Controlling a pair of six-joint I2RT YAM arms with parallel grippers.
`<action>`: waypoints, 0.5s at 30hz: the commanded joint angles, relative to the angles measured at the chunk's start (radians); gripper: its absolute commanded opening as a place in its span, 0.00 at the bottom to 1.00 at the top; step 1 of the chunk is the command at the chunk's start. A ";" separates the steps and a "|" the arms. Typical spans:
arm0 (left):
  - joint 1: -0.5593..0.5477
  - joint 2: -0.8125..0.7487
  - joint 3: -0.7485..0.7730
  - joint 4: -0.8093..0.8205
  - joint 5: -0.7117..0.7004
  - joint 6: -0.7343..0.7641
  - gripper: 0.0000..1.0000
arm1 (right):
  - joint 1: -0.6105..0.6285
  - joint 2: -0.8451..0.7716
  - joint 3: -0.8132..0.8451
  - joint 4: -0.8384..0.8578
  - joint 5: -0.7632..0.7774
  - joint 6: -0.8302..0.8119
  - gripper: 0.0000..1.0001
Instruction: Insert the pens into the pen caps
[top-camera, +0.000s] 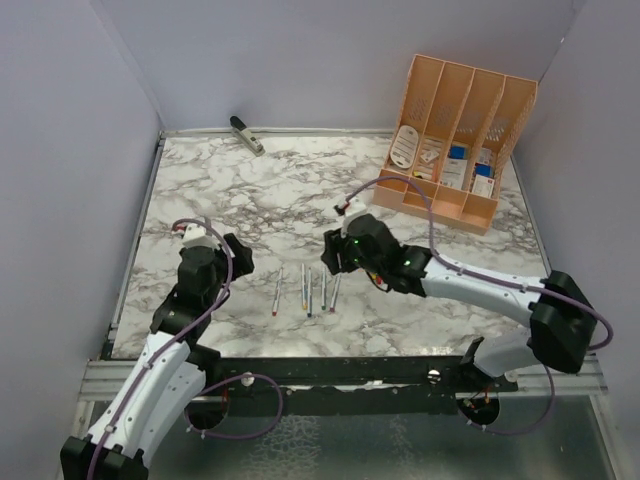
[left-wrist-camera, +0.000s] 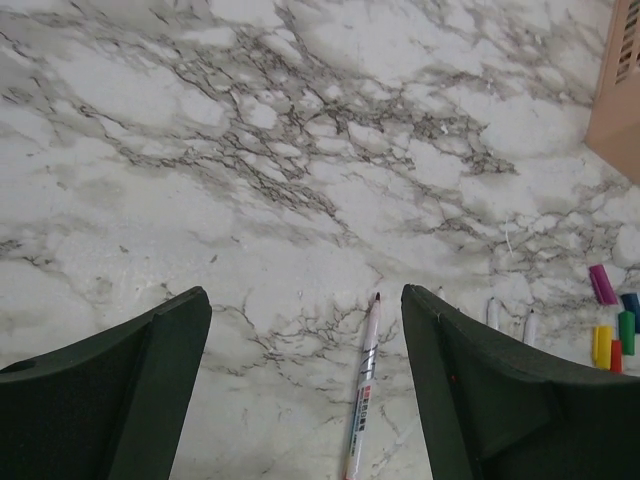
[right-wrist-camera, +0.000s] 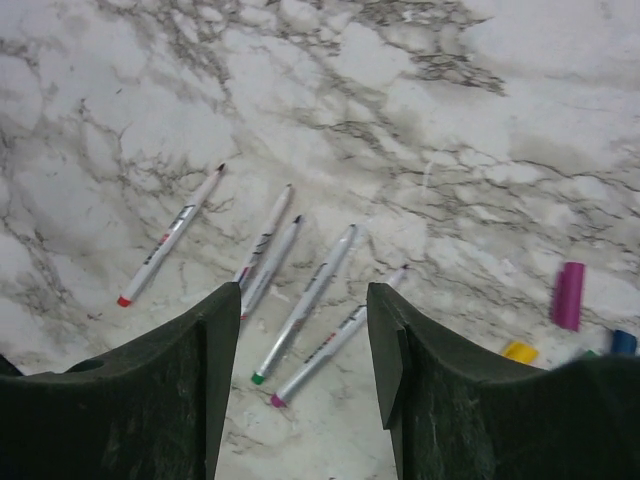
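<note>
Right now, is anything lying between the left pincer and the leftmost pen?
Nothing visible does. The left pincer hangs open over the leftmost pen, which lies on the table in line with the gap between its fingers.

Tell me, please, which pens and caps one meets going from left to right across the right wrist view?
Red-ended pen → two pens with hidden ends → green-ended pen → magenta-ended pen → yellow cap → purple cap → blue cap.

Far right blocked by organizer (top-camera: 455, 150); grey tool (top-camera: 247, 135) lodged far left; open marble (top-camera: 280, 190) between; pens (top-camera: 306, 290) strewn near centre
</note>
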 joint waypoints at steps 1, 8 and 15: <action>-0.003 -0.072 0.037 -0.039 -0.161 -0.038 0.80 | 0.142 0.132 0.135 -0.050 0.145 0.029 0.53; -0.003 -0.046 0.072 -0.121 -0.251 -0.086 0.81 | 0.227 0.314 0.275 -0.100 0.147 0.100 0.53; -0.003 -0.140 0.034 -0.138 -0.319 -0.104 0.83 | 0.273 0.509 0.463 -0.194 0.174 0.120 0.53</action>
